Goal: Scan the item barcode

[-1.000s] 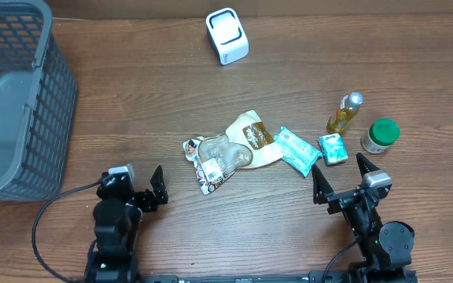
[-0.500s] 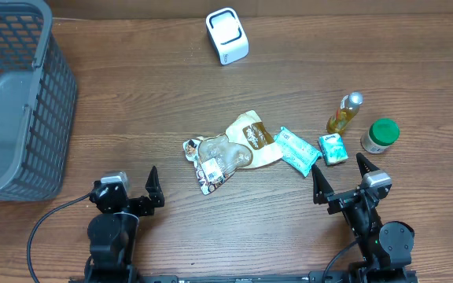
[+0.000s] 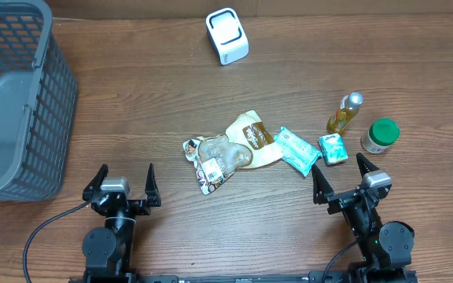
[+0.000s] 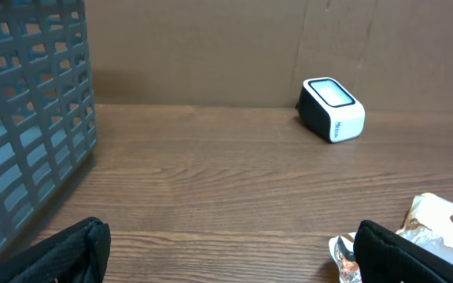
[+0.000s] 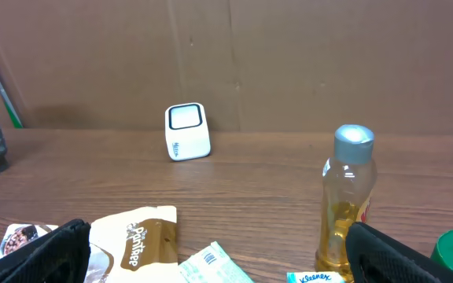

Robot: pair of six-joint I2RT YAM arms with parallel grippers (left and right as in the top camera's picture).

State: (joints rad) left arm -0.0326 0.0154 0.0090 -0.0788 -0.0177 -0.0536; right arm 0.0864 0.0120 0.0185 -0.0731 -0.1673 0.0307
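Both our left fingers and right fingers are spread wide with nothing in them, down at the 6 o'clock edge of the tabletop. The little tissue pack sits near the right fingers at 12 o'clock and looks squarish, so the right arm seems the closer pick. The scanner is well apart, up around 10 to 11 o'clock from that pack.

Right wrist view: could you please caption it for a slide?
Open fingers frame the white scanner, a bottle and a snack bag.
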